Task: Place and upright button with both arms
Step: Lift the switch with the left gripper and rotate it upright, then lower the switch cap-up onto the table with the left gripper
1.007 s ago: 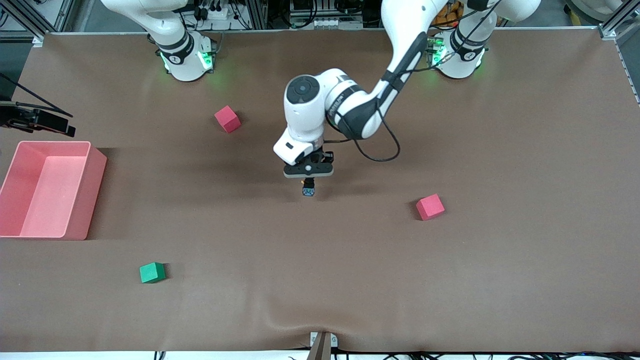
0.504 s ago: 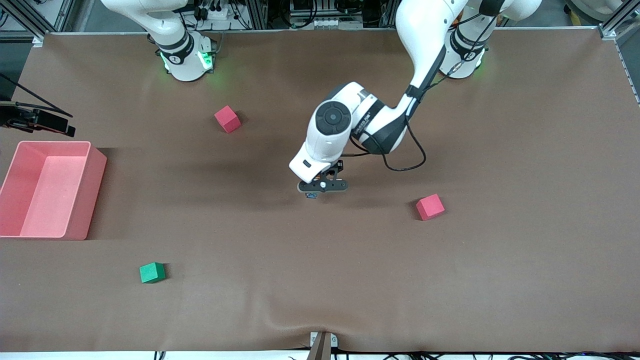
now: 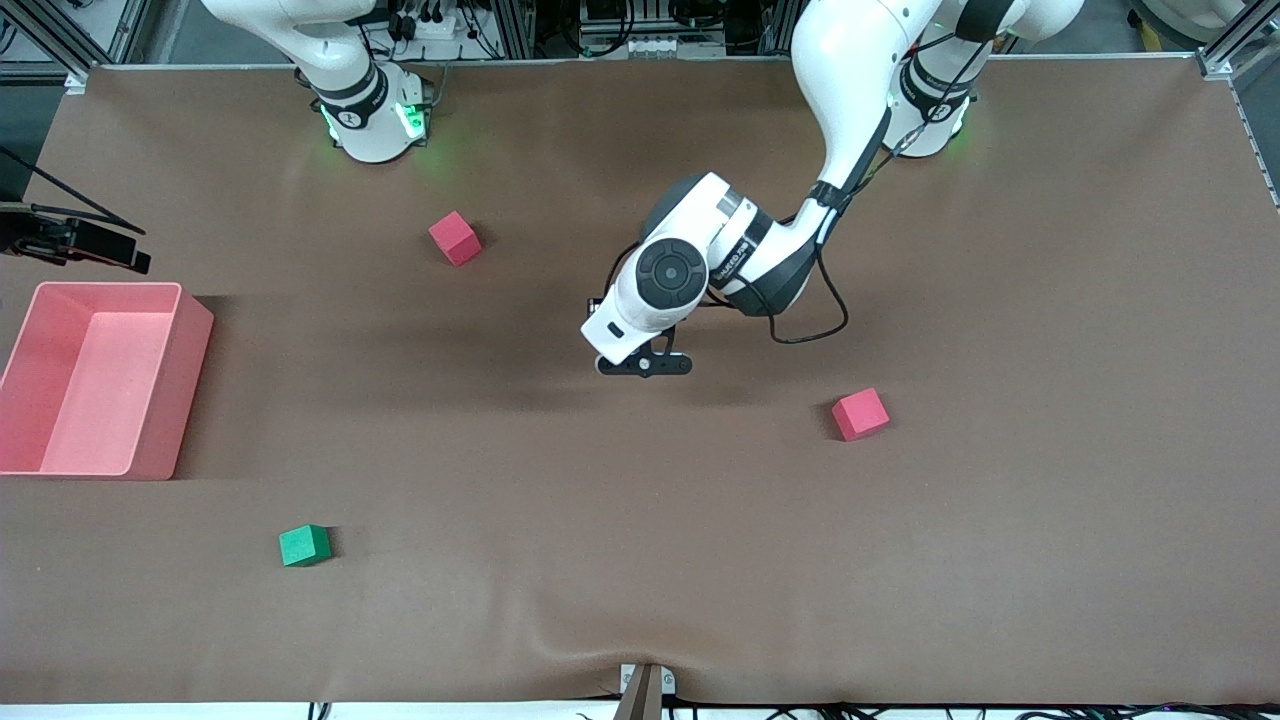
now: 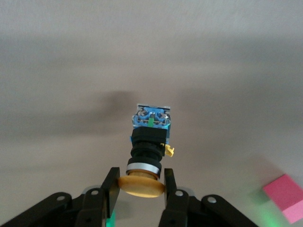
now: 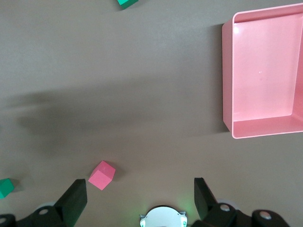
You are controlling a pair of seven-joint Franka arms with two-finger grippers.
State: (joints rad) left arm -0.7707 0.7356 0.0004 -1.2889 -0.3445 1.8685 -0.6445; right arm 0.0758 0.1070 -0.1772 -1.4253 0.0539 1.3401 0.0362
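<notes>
In the left wrist view my left gripper (image 4: 141, 187) is shut on the button (image 4: 149, 142). Its fingers pinch the round orange-yellow cap, and the black body and bluish base point away toward the brown table. In the front view the left gripper (image 3: 645, 365) hangs low over the middle of the table and hides the button. My right gripper (image 5: 139, 198) is open and empty, high over the table by its own arm's base (image 5: 161, 218). It is at the left edge of the front view, and that arm waits.
One red cube (image 3: 455, 238) lies toward the right arm's base, also in the right wrist view (image 5: 101, 174). Another red cube (image 3: 860, 414) lies toward the left arm's end. A green cube (image 3: 303, 545) lies nearer the camera. A pink bin (image 3: 190, 330) stands at the right arm's end.
The left arm's wrist has turned with the button and stayed about as high. The button, which showed just under the gripper in the front view before, is now hidden beneath it.
</notes>
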